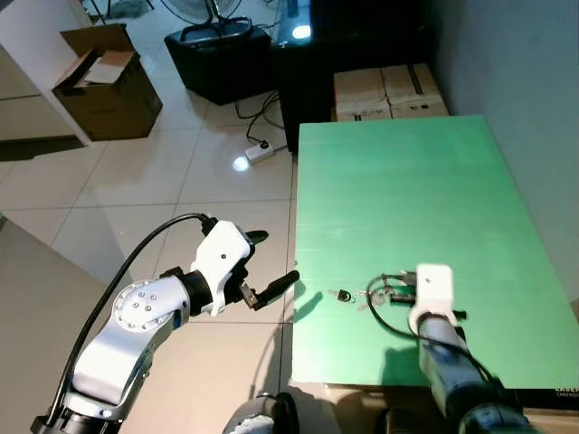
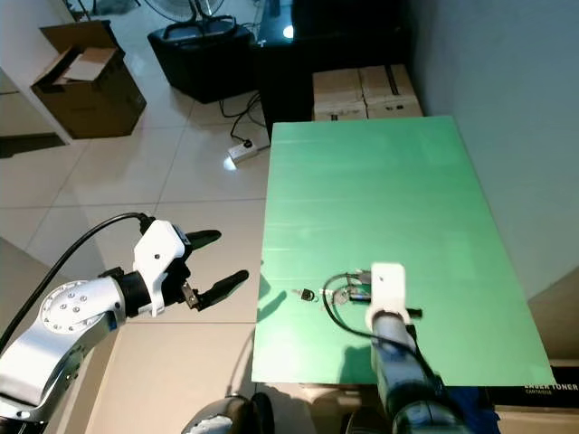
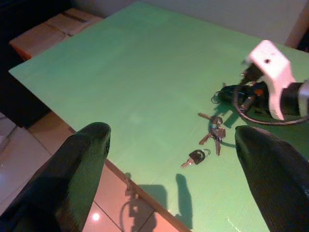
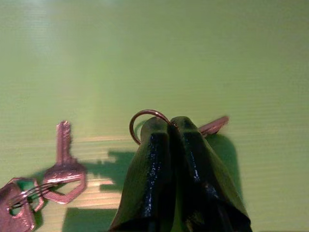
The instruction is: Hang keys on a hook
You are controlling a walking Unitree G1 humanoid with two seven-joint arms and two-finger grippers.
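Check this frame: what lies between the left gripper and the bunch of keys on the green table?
The table edge, then green table with a black-headed key on it. The left gripper hangs open beside the table edge; the key bunch and black-headed key lie beyond it, as the left wrist view shows.

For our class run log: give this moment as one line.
right gripper: shut on key ring | keys: on green table | left gripper: open, beside table

The table (image 1: 407, 190) under the right gripper (image 4: 176, 126) is plain green, unpatterned. Both grippers have glossy black fingers — the left gripper (image 1: 274, 263) on a white wrist block and silver arm. The keys (image 3: 214, 129) just ahead of the right gripper look silvery to pinkish, on a thin metal ring (image 4: 145, 121); a small black fob (image 3: 196, 156) lies beside them. Beneath the left gripper the floor (image 1: 136, 199) is pale beige tile — crossed by darker grout lines.
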